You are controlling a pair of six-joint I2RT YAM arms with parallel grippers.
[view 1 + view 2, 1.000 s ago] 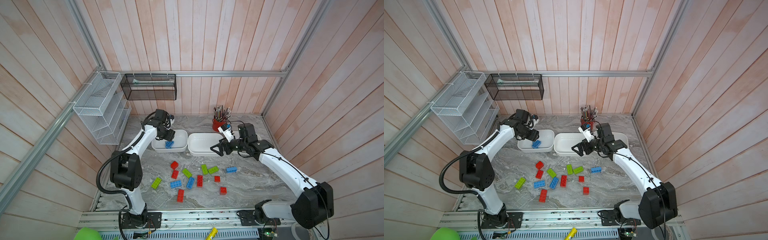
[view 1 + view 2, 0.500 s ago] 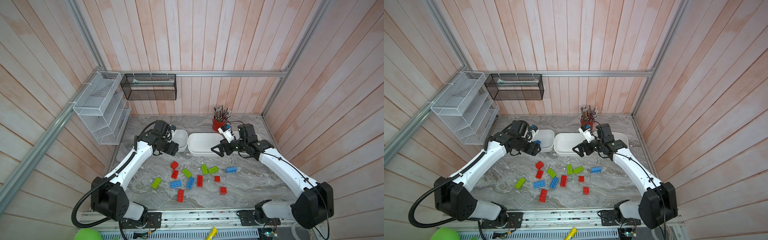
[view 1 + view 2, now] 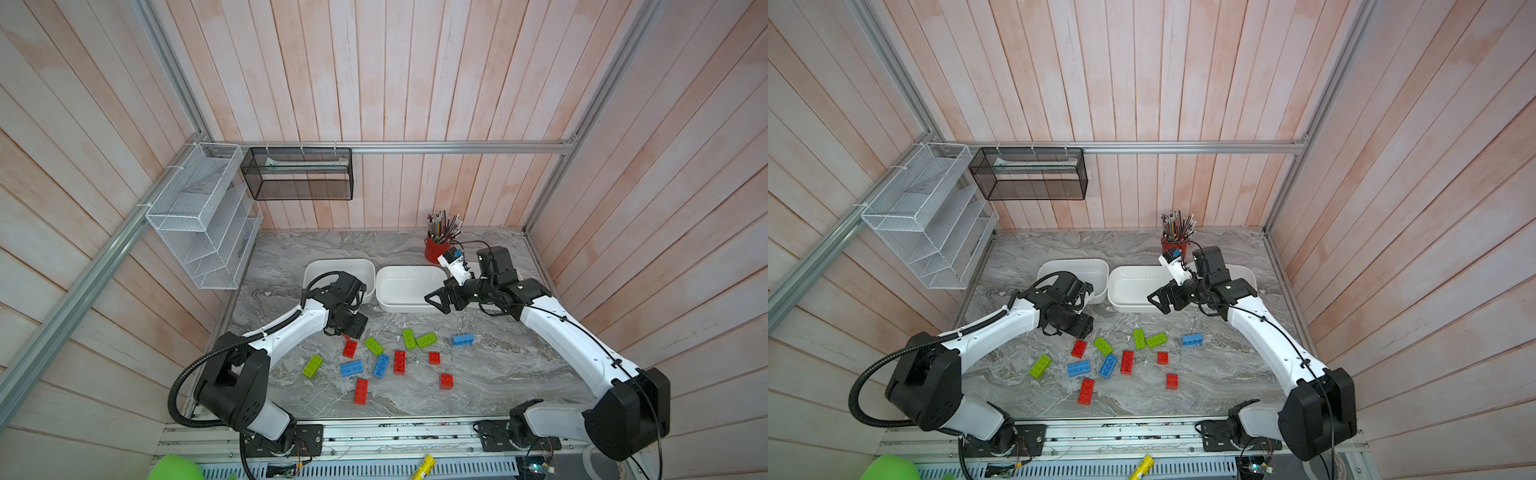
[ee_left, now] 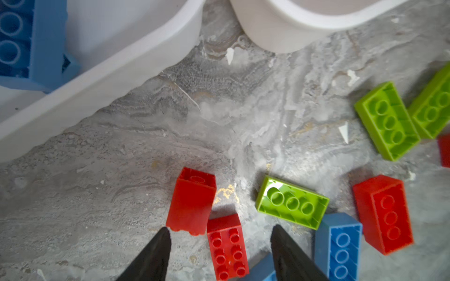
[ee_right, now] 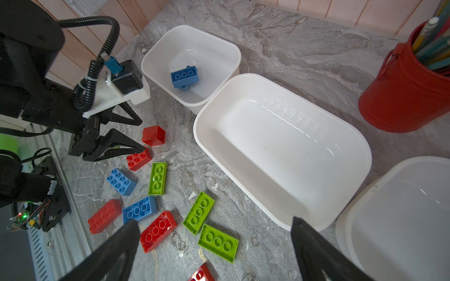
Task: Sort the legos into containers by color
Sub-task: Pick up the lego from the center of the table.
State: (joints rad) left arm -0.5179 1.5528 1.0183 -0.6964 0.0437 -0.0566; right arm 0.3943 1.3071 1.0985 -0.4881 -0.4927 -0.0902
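Red, blue and lime green legos lie scattered on the marble table (image 3: 498, 374) in front of three white containers. My left gripper (image 4: 219, 233) hovers open just over the pile's back left edge, with a studded red brick (image 4: 227, 248) lying between its fingers, untouched. Another red brick (image 4: 192, 202) lies on its side just beyond the fingertips. The left container (image 3: 338, 266) holds blue bricks (image 5: 184, 75). The middle container (image 3: 409, 286) is empty. My right gripper (image 5: 214, 221) hangs wide open and empty over the table by the middle container's front right corner. The third container (image 5: 401, 219) sits mostly behind the right arm.
A red pencil cup (image 3: 434, 249) stands behind the containers at the back right. Wire mesh baskets (image 3: 199, 220) hang on the left wall, and a dark mesh basket (image 3: 297, 174) hangs on the back wall. Wooden walls close in three sides.
My left arm swung out of the left container, forward and down to the brick pile, leaving a blue brick behind. The right arm has not moved.
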